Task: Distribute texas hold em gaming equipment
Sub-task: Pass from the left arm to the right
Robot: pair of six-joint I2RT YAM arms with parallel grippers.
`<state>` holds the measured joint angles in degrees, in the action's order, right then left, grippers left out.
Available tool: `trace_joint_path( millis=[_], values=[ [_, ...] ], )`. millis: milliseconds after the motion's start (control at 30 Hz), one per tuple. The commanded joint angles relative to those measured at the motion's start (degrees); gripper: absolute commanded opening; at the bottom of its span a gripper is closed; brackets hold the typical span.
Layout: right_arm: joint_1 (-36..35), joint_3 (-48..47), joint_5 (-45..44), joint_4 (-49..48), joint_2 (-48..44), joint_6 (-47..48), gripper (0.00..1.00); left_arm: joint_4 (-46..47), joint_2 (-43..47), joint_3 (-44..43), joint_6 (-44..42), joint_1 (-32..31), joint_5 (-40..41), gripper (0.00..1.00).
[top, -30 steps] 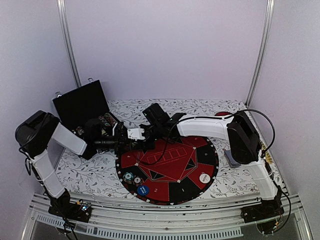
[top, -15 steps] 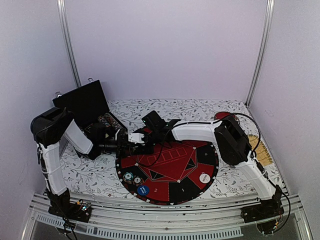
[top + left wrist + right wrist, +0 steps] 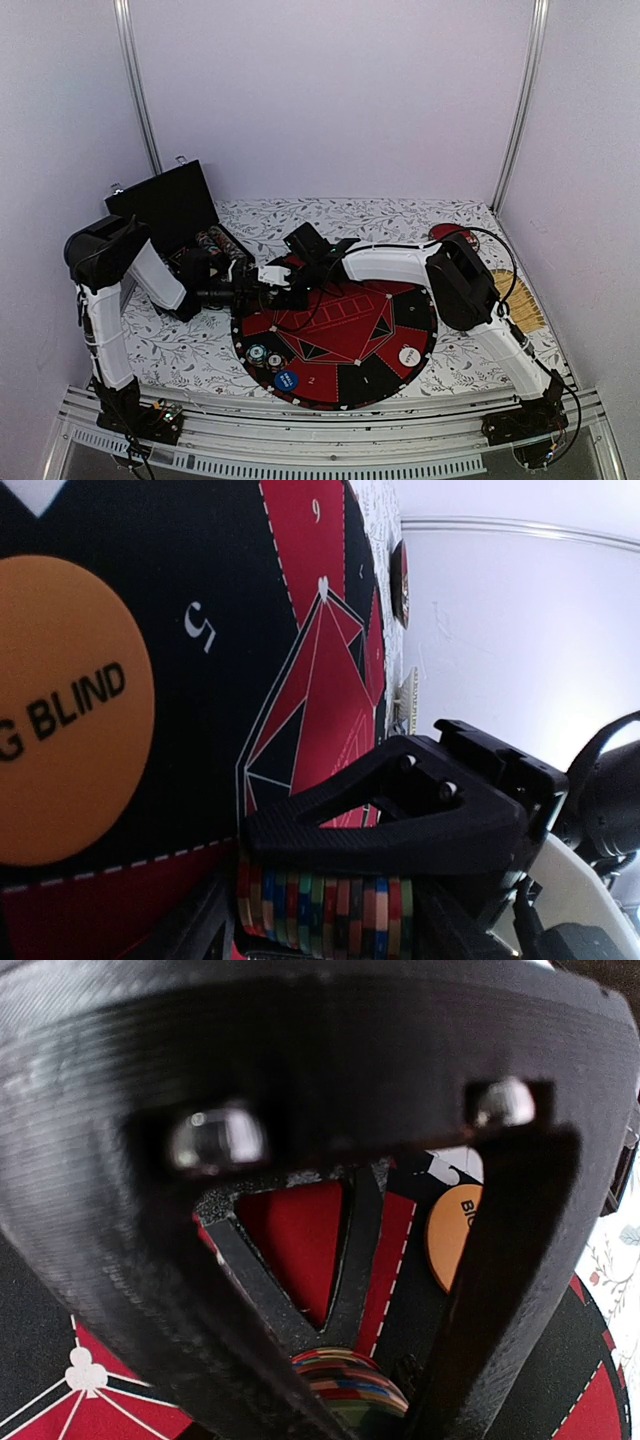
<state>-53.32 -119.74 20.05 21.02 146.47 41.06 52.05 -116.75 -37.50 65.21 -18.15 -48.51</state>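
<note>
Left wrist: sideways stack of multicoloured striped poker chips (image 3: 325,912)

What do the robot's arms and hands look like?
The left arm and right arm are white tubes with chunky black joints. The left hand and right hand are black, with ribbed fingers that have triangle holes. Thin black cables loop along them.

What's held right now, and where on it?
Right gripper clamps the chip stack across its rims. Left gripper flanks the stack's ends, but its grip is unclear.
</note>
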Motion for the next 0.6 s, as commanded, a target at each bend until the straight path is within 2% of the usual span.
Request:
trace_joint_path(
  millis=[0, 200, 567],
  values=[
    [0.2, -2.2, -0.7, 3.4, 2.1, -0.2, 0.01, 0.2, 0.4, 0.8, -0.3, 1.7, 3.9, 0.60],
    [0.5, -5.3, -1.9, 4.8, 4.0, 0.2, 0.01, 0.8, 3.0, 2.8, 0.1, 2.4, 4.1, 0.61],
    [1.3, -11.0, -5.9, 6.1, 7.9, -0.9, 0.01, -4.6, 10.8, 4.8, -3.5, 4.3, 5.0, 0.62]
  ],
)
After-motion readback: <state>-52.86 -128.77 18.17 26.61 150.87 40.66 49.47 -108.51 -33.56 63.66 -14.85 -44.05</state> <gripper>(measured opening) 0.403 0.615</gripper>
